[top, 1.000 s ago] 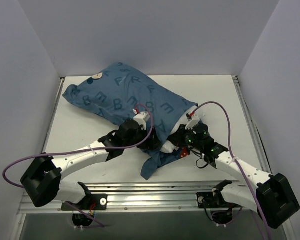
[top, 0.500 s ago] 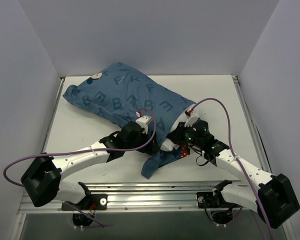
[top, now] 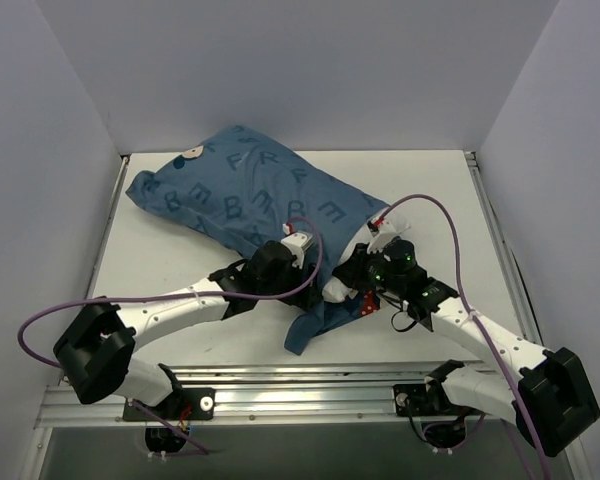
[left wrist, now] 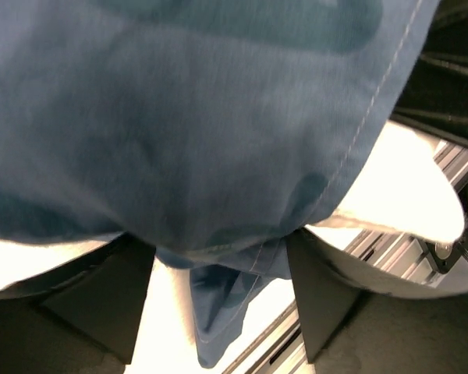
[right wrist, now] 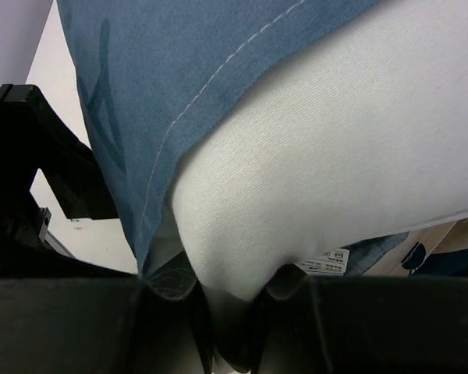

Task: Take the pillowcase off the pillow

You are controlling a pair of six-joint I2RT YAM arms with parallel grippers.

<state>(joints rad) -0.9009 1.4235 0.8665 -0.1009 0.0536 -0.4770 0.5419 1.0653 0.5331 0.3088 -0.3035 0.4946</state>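
The blue pillowcase (top: 250, 190) with dark letters lies diagonally across the table, its open end near the arms and a loose flap (top: 305, 330) trailing forward. The white pillow (top: 337, 290) pokes out of that open end. My right gripper (right wrist: 230, 292) is shut on a corner of the pillow (right wrist: 335, 156), beside its small tag (right wrist: 331, 257); the pillowcase hem (right wrist: 164, 70) lies over it. My left gripper (left wrist: 218, 273) is open, its fingers (left wrist: 101, 304) wide apart around the pillowcase's edge, with a fold of fabric hanging between them. In the top view both grippers meet at the open end, left (top: 308, 283) and right (top: 350, 288).
The white table (top: 160, 270) is walled on three sides. A metal rail (top: 310, 380) runs along the near edge by the arm bases. Purple cables loop off both arms.
My left arm has lowered its gripper a little at the pillowcase's open end. The right gripper has shifted slightly and keeps its hold on the pillow corner.
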